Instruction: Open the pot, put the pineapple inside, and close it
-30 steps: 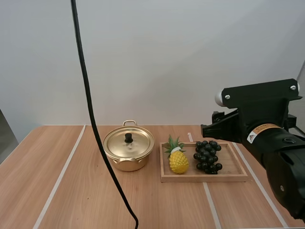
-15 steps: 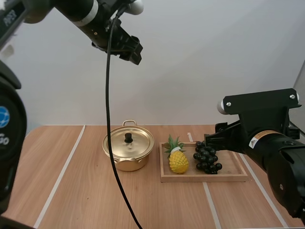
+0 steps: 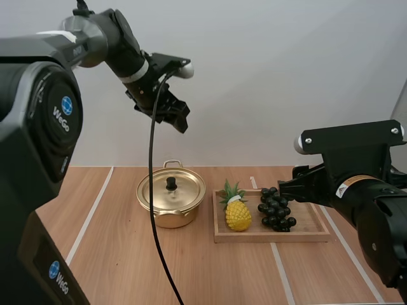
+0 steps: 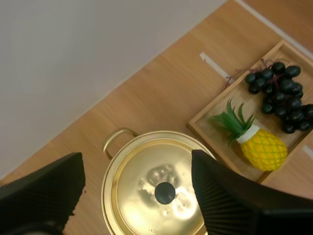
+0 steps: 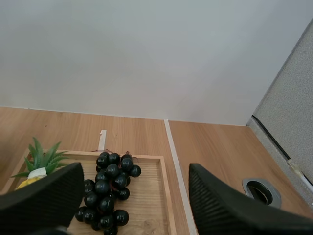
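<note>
A gold pot (image 3: 166,219) stands on the table, its lid (image 3: 184,190) on and a black knob (image 3: 171,183) at the centre. To its right a yellow pineapple (image 3: 238,215) with green leaves lies in a wooden tray (image 3: 273,236). My left gripper (image 3: 177,119) hangs high above the pot. In the left wrist view its fingers stand wide apart over the lid (image 4: 142,191), with the pineapple (image 4: 263,149) off to one side. My right gripper (image 3: 286,188) hovers open over the tray's right part, and the pineapple's leaves (image 5: 43,159) show beside one finger (image 5: 44,200).
A bunch of dark grapes (image 3: 276,208) lies in the tray beside the pineapple, under my right gripper (image 5: 136,169). White tape lines run across the wooden table (image 3: 102,254). A round cable hole (image 5: 261,190) sits in the table to the right of the tray.
My left arm has swung in from the upper left and come down over the pot. The right arm has sunk a little toward the tray. Pot, pineapple and grapes have not moved.
</note>
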You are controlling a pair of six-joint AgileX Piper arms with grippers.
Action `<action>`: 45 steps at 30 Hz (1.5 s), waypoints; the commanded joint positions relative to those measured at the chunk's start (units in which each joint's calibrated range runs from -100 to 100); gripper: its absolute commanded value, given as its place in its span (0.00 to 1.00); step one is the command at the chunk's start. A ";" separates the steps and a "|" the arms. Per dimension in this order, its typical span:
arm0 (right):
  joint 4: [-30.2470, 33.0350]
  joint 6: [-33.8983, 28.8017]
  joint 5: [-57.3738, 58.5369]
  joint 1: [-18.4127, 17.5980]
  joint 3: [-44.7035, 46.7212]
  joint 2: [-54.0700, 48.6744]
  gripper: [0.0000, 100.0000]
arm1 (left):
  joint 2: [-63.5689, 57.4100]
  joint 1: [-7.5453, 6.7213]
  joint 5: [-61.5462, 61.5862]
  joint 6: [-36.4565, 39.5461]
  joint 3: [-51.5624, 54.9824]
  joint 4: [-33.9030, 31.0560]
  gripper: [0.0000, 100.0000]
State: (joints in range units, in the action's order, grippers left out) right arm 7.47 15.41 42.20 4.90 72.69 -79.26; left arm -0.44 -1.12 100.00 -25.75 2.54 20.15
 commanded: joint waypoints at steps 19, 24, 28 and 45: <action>-1.01 0.46 0.65 0.59 -0.42 -0.26 1.00 | 2.35 -1.14 0.00 -6.53 14.70 -4.96 1.00; -2.02 0.46 0.65 0.59 -0.42 -0.26 1.00 | 3.07 -1.14 0.00 -7.15 14.74 -3.07 1.00; -2.02 0.46 0.83 0.59 -0.42 -0.26 1.00 | 5.06 -1.14 0.00 -7.34 14.74 -0.32 1.00; -1.68 0.58 0.83 0.59 -0.42 -0.26 1.00 | 8.07 -1.14 0.00 -7.45 14.74 -5.53 1.00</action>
State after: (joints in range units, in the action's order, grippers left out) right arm 5.58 15.52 43.40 5.29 72.69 -79.26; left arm 7.72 -2.10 100.00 -33.09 16.91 14.53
